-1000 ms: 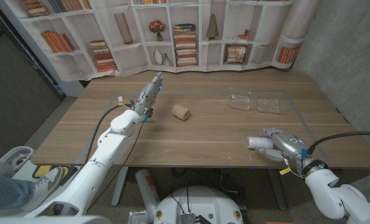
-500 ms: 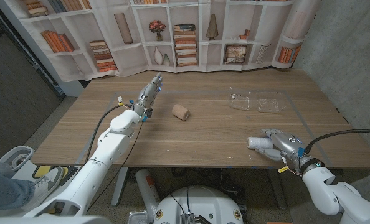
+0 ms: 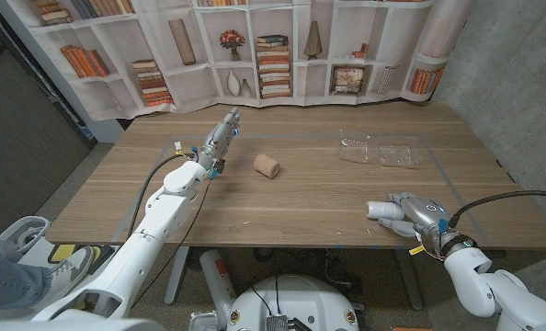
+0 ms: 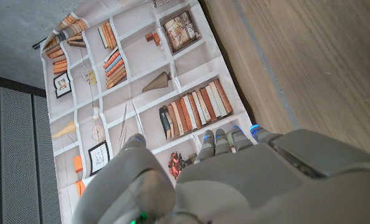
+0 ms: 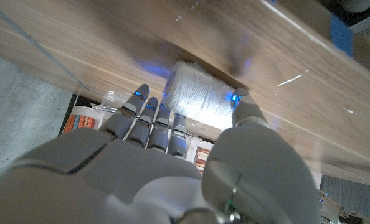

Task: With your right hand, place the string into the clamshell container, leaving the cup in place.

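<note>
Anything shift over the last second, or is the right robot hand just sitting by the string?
Barely. The right robot hand has only settled slightly at the white string spool, fingers around it, spool on the table. The left robot hand, cup and clamshell container stayed put.

The desk point(image 3: 301, 198) was brown wood with a streaky grain. The string point(image 3: 380, 211) was a white spool, lit bluish in the right wrist view. The cup point(image 3: 267, 165) was tan. The clamshell container point(image 3: 381, 151) was clear plastic. Both robot hands, left point(image 3: 220, 138) and right point(image 3: 411, 219), were pale grey. The backdrop point(image 3: 255, 46) was white, printed with bookshelves.
</note>
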Tool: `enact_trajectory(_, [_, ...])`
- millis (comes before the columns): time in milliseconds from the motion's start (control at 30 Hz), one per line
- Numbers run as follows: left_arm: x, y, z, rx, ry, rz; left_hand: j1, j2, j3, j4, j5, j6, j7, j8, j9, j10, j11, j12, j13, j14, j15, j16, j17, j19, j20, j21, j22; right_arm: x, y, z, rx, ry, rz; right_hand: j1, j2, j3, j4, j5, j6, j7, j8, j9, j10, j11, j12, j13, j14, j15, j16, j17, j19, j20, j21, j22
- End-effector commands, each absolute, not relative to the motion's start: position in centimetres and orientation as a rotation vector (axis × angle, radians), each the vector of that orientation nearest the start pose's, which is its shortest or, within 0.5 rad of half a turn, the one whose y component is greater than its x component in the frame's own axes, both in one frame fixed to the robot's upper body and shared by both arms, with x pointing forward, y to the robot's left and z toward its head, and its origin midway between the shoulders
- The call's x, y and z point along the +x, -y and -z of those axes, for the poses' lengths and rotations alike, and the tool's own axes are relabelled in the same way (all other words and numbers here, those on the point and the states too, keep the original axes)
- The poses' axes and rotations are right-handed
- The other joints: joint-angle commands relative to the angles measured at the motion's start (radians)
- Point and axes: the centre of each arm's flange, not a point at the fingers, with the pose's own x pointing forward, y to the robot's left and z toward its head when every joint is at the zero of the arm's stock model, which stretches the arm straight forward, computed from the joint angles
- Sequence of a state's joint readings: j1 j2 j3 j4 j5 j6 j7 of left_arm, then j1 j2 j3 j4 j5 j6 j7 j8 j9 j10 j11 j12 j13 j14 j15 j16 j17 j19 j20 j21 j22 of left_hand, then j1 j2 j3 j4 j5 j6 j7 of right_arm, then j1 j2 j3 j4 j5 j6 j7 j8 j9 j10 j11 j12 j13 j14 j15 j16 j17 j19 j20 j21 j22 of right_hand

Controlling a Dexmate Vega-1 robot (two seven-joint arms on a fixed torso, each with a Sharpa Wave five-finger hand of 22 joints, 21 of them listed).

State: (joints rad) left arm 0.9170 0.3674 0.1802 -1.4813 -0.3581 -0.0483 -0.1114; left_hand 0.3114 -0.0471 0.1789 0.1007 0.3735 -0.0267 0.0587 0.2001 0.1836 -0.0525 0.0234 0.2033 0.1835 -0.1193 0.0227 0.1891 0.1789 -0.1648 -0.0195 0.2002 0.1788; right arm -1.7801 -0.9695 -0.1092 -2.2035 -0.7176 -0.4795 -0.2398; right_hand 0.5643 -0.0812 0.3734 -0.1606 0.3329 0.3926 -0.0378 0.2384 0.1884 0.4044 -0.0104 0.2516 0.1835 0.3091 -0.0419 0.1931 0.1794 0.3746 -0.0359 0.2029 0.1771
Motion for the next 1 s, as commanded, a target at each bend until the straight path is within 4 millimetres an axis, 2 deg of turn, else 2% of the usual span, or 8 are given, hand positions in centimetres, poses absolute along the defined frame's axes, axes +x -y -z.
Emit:
enact_trajectory(33, [64.03, -25.96, 1.14, 0.09, 0.55, 0.238, 0.001, 0.011, -0.004, -0.001, 0.007, 0.004, 0.004, -0.003, 0.004, -0.002, -0.004, -0.002, 0.003, -0.004, 0.002, -0.002, 0.003, -0.007, 0.003, 0.0, 0.003, 44.18, 32.28, 17.21, -1.54, 0.326, 0.234, 0.025, 0.001, 0.014, 0.002, 0.006, 0.047, -0.015, 0.013, 0.003, 0.04, -0.008, 0.014, 0.004, 0.031, -0.048, 0.012, 0.001, 0.018, 0.002, 0.007, 0.003])
enact_trajectory(133, [63.99, -25.96, 1.15, 0.096, 0.549, 0.238, 0.001, 0.011, -0.004, -0.001, 0.007, 0.004, 0.004, -0.003, 0.004, -0.002, -0.002, -0.002, 0.003, -0.004, 0.002, -0.002, 0.003, -0.007, 0.003, 0.0, 0.003, 44.19, 32.27, 17.3, -1.54, 0.333, 0.242, 0.038, 0.003, 0.018, 0.003, 0.007, 0.073, -0.03, 0.015, 0.003, 0.067, -0.022, 0.02, 0.003, 0.056, -0.058, 0.015, 0.001, 0.033, -0.004, 0.01, 0.004])
enact_trajectory(167, [63.97, -25.96, 1.17, 0.094, 0.548, 0.238, 0.001, 0.011, -0.005, -0.001, 0.007, 0.004, 0.003, -0.003, 0.004, -0.001, -0.001, -0.002, 0.003, -0.003, 0.001, -0.002, 0.003, -0.007, 0.003, 0.0, 0.003, 44.17, 32.24, 17.33, -1.542, 0.337, 0.248, 0.044, 0.005, 0.021, 0.003, 0.007, 0.08, -0.032, 0.015, 0.003, 0.079, -0.037, 0.023, 0.003, 0.064, -0.061, 0.015, 0.001, 0.038, -0.008, 0.011, 0.004])
enact_trajectory(267, [63.9, -26.0, 1.26, 0.09, 0.55, 0.236, 0.001, 0.012, -0.005, -0.001, 0.007, 0.004, 0.004, -0.003, 0.004, -0.001, -0.002, -0.002, 0.003, -0.003, 0.0, -0.002, 0.003, -0.007, 0.003, 0.0, 0.003, 44.08, 32.23, 17.35, -1.537, 0.351, 0.257, 0.056, 0.009, 0.027, 0.004, 0.007, 0.112, -0.041, 0.021, 0.003, 0.107, -0.04, 0.029, 0.003, 0.096, -0.07, 0.02, 0.001, 0.05, -0.014, 0.013, 0.004])
enact_trajectory(367, [63.84, -26.03, 1.37, 0.089, 0.547, 0.236, 0.002, 0.012, -0.005, -0.001, 0.007, 0.004, 0.004, -0.003, 0.004, -0.001, -0.002, -0.002, 0.003, -0.003, 0.0, -0.002, 0.003, -0.007, 0.004, 0.0, 0.003, 43.95, 32.17, 17.32, -1.536, 0.366, 0.265, 0.073, 0.013, 0.034, 0.006, 0.007, 0.158, -0.05, 0.027, 0.003, 0.151, -0.064, 0.038, 0.002, 0.131, -0.086, 0.02, 0.001, 0.066, -0.023, 0.014, 0.005])
enact_trajectory(467, [63.78, -26.11, 1.47, 0.09, 0.545, 0.234, 0.002, 0.013, -0.006, -0.001, 0.007, 0.004, 0.004, -0.003, 0.004, -0.002, -0.003, -0.002, 0.003, -0.003, 0.001, -0.002, 0.003, -0.007, 0.005, 0.0, 0.003, 43.81, 32.09, 17.25, -1.531, 0.378, 0.275, 0.086, 0.018, 0.04, 0.008, 0.005, 0.195, -0.061, 0.031, 0.004, 0.186, -0.073, 0.045, 0.002, 0.168, -0.098, 0.023, 0.0, 0.086, -0.032, 0.018, 0.006])
enact_trajectory(633, [63.69, -26.21, 1.66, 0.088, 0.543, 0.233, 0.002, 0.013, -0.007, -0.001, 0.007, 0.005, 0.004, -0.003, 0.004, -0.002, -0.002, -0.002, 0.003, -0.004, 0.001, -0.002, 0.003, -0.008, 0.006, 0.0, 0.003, 43.71, 31.99, 17.15, -1.53, 0.388, 0.28, 0.096, 0.024, 0.046, 0.008, 0.003, 0.224, -0.065, 0.036, 0.004, 0.213, -0.072, 0.051, 0.001, 0.188, -0.102, 0.024, 0.0, 0.098, -0.037, 0.02, 0.006])
enact_trajectory(1000, [63.45, -26.43, 1.52, 0.092, 0.544, 0.23, 0.003, 0.015, -0.009, -0.001, 0.007, 0.005, 0.004, -0.002, 0.004, -0.002, -0.002, -0.002, 0.003, -0.003, 0.001, -0.002, 0.003, -0.008, 0.008, 0.0, 0.003, 43.68, 31.85, 16.4, -1.524, 0.401, 0.284, 0.105, 0.028, 0.051, 0.009, -0.001, 0.241, -0.066, 0.035, 0.004, 0.23, -0.081, 0.051, 0.0, 0.203, -0.106, 0.021, 0.0, 0.11, -0.041, 0.021, 0.007])
